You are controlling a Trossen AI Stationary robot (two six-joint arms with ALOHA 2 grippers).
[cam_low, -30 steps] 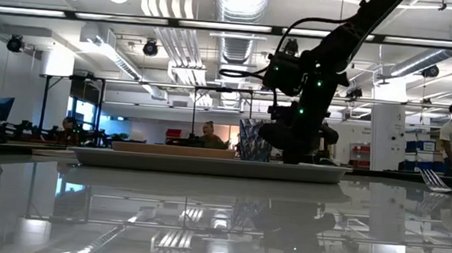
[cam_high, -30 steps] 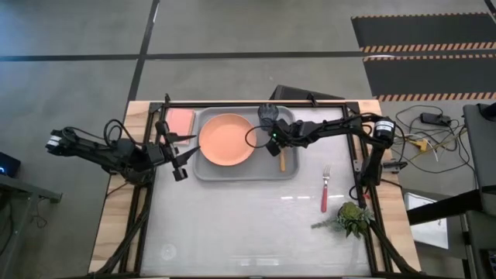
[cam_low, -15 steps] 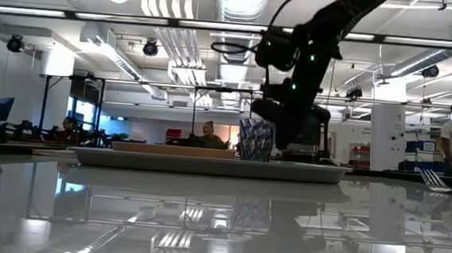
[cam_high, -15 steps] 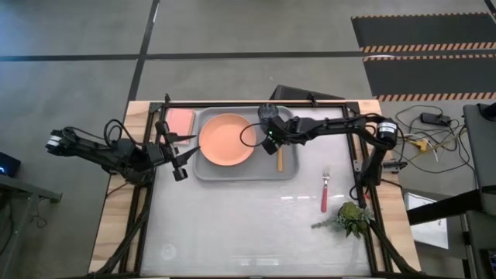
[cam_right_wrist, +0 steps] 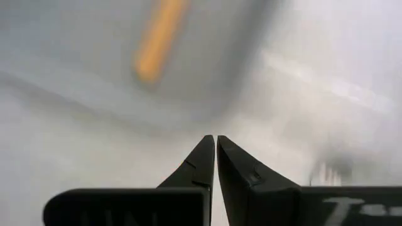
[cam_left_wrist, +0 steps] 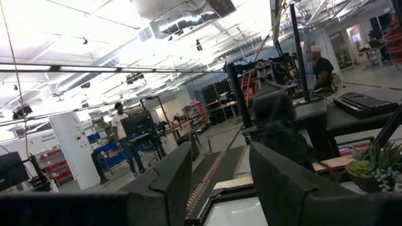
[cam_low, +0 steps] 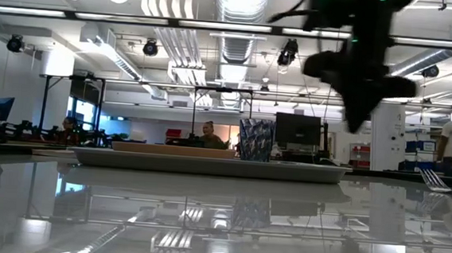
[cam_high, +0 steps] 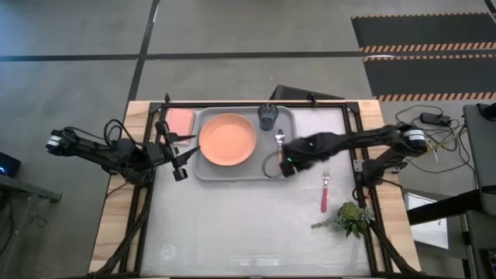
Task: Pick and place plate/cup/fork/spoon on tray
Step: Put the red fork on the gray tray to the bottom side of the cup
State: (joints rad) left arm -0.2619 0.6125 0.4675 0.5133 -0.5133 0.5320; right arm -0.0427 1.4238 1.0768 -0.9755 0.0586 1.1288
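The grey tray (cam_high: 209, 172) lies at the table's far middle. On it are the salmon-orange plate (cam_high: 227, 139), the dark cup (cam_high: 268, 116) upright at its far right corner, and the spoon (cam_high: 279, 139), whose orange handle (cam_right_wrist: 157, 44) points toward the near edge. The red-handled fork (cam_high: 325, 192) lies on the table to the right of the tray. My right gripper (cam_high: 284, 166) is shut and empty, high above the tray's near right corner; it also shows in the low view (cam_low: 355, 124). My left gripper (cam_high: 184, 156) waits open at the tray's left edge.
A pink flat rectangle (cam_high: 180, 120) lies left of the tray at the far edge. A small green plant (cam_high: 353, 218) lies near the table's right edge, just nearer than the fork. The near half of the table is bare glossy surface.
My right gripper has gone from beside the cup at the tray's far right toward the table's near edge, to above the tray's near right corner, and has risen. The cup stands where it was on the tray.
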